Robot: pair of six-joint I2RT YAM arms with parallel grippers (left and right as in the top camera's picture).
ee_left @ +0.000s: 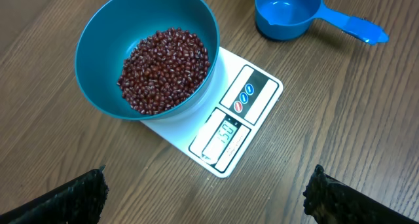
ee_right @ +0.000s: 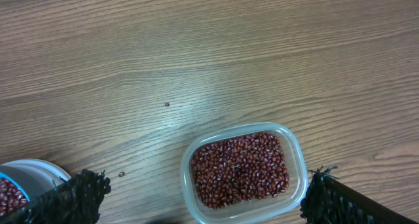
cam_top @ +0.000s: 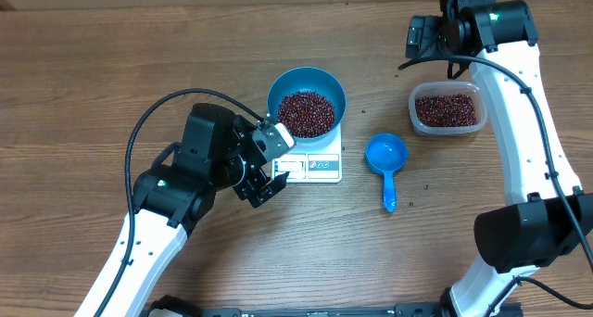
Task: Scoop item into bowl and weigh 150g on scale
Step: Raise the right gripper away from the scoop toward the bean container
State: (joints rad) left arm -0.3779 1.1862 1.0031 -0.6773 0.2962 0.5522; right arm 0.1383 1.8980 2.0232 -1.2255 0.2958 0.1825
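— Where are the beans (cam_top: 307, 113)?
— In the bowl (cam_top: 278, 90) on the scale (cam_top: 313, 167). More fill a tub (cam_top: 412, 111) well right of the scale, with an empty scoop (cam_top: 386, 156) between.
— The grippers?
— Left gripper (cam_top: 271, 161), beside the scale, is spread wide and holds nothing. Right gripper (ee_right: 203, 194), above the tub, likewise.

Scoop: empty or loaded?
Empty. The scoop lies on the table, its cup bare blue inside in the left wrist view.
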